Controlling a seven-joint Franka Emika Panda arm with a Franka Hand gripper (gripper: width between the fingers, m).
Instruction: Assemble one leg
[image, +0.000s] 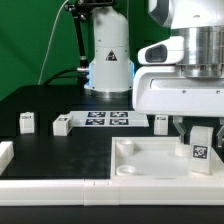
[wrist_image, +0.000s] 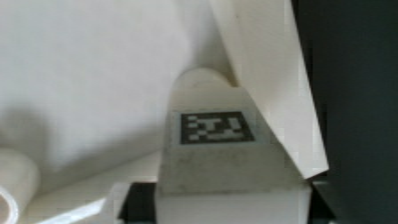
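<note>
Exterior view. The counter (image: 70, 150) is black, with white border rails (image: 45, 185) along its near edge. The jaws (image: 200, 128) hang from the arm's large white wrist housing at the exterior view's right, over the near right corner of the counter. A white leg (image: 201, 142) stands upright between them, its black-and-white tag facing the camera. The fingers flank the leg closely on both sides, so the jaws read as clenched on it. The leg's lower end is at or just above the white tabletop (image: 150, 160), which lies flat at the near right corner; contact cannot be told from here. A round socket (image: 127, 150) shows in the tabletop corner nearest the counter's middle.

Three further legs lie loose toward the far edge: one (image: 27, 122) near the far left corner, one (image: 63, 124) just beside the marker board (image: 108, 119), one (image: 161, 122) past the board's other end. The marker board lies flat at mid-counter near the far edge. The robot base (image: 108, 60) stands behind it.

Wrist view. The gripped leg (wrist_image: 217, 150) fills the middle of the frame, tag (wrist_image: 217, 127) sharp enough to see. A dark finger pad (wrist_image: 141, 203) presses one side of it. White tabletop surface (wrist_image: 89, 70) lies behind, and a raised white rim (wrist_image: 267, 70) runs alongside the leg. Whether the leg touches that rim cannot be told.
</note>
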